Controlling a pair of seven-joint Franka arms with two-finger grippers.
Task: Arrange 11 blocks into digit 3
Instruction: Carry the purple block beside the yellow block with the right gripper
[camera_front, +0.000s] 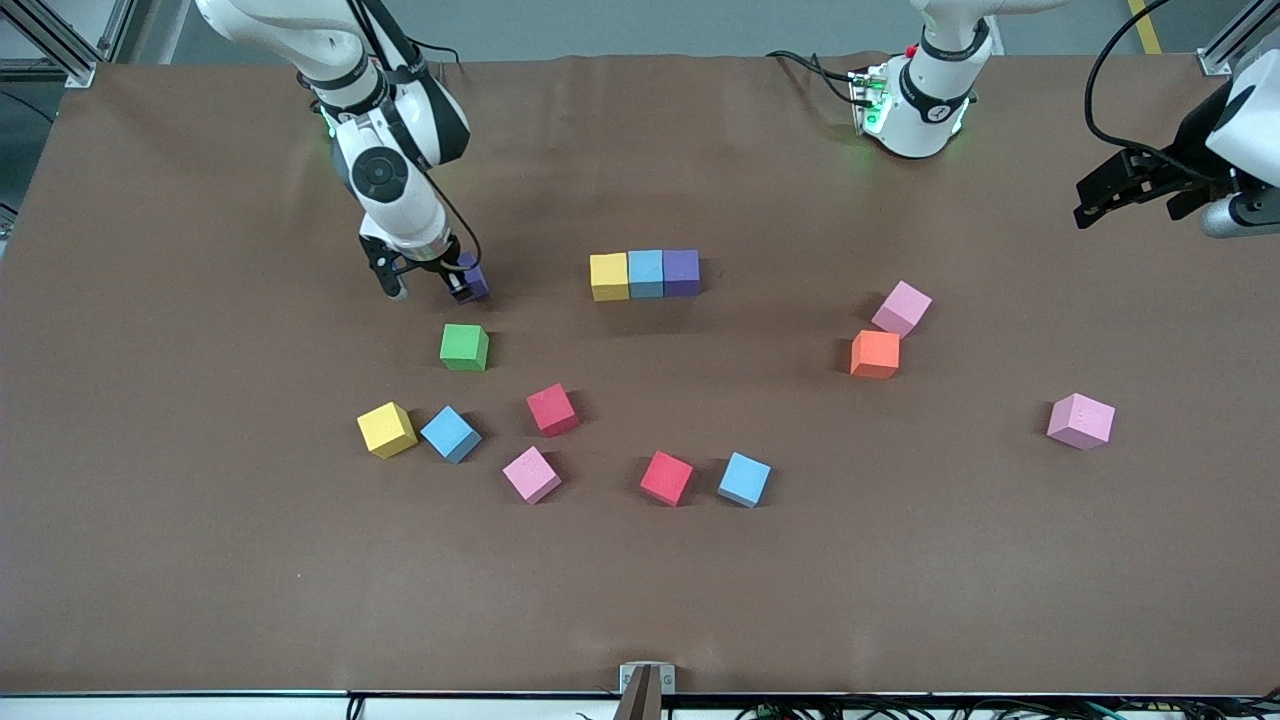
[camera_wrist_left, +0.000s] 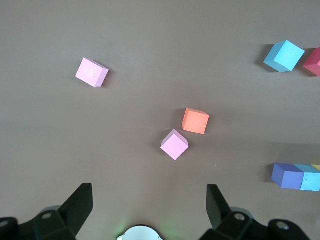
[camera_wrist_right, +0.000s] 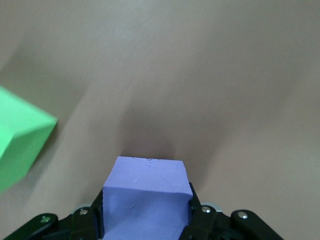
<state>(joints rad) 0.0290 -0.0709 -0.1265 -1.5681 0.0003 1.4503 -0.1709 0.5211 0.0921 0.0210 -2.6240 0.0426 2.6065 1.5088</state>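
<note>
Cubes nearest the front camera come first: a pink cube (camera_front: 531, 474), a red cube (camera_front: 666, 478) and a blue cube (camera_front: 745, 480) just beside the red one. A little farther lie a yellow cube (camera_front: 386, 430) just beside a second blue cube (camera_front: 450, 433), a second red cube (camera_front: 552, 409), and, well apart toward the left arm's end, a lone pink cube (camera_front: 1080, 420). Farther still sit the green cube (camera_front: 464, 347) and an orange cube (camera_front: 875, 354) almost touching a third pink cube (camera_front: 901, 307). Farther again, a touching row (camera_front: 645, 274) of yellow, blue and purple forms one bar of the digit. Level with it, the right gripper (camera_wrist_right: 146, 215) is low at the table, pinching a purple cube (camera_front: 474, 277). The left gripper (camera_front: 1090, 205) waits, jaws spread, in the air over the left arm's end.
</note>
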